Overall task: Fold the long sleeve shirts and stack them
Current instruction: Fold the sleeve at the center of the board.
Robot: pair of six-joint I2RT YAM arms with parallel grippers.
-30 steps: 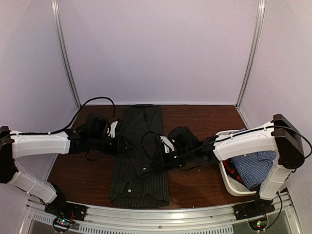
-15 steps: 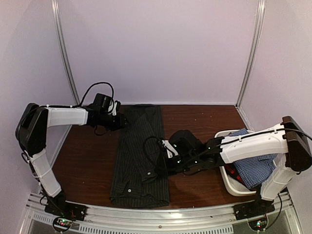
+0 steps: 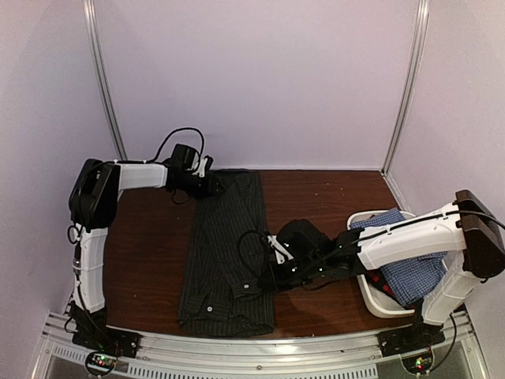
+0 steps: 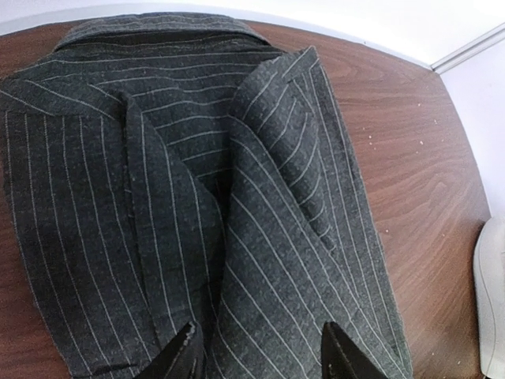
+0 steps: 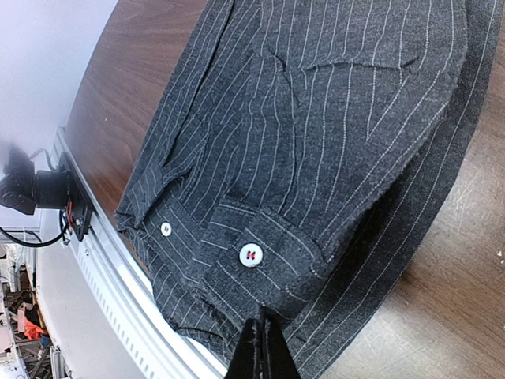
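Observation:
The black pinstriped shirt [image 3: 225,260] lies folded into a long narrow strip down the middle of the table. It fills the left wrist view [image 4: 197,197] and shows in the right wrist view [image 5: 331,118]. My left gripper [image 3: 211,186] is open over the shirt's far end, and its jaws [image 4: 260,359] stand wide apart above the cloth. My right gripper [image 3: 267,281] is shut [image 5: 264,347] on the sleeve cuff [image 5: 264,260], which has a white button, near the strip's right edge. The blue-white check shirt [image 3: 412,268] and a bit of the red-and-dark shirt [image 3: 379,279] lie in the tub.
A white plastic tub [image 3: 377,304] stands at the right side of the table, and its edge shows in the left wrist view [image 4: 493,300]. A metal rail [image 3: 252,351] runs along the near table edge. White walls close in the back and sides.
My left arm has swung from the shirt's left middle up to its far end. My right gripper has shifted a little nearer and rightward with the cuff.

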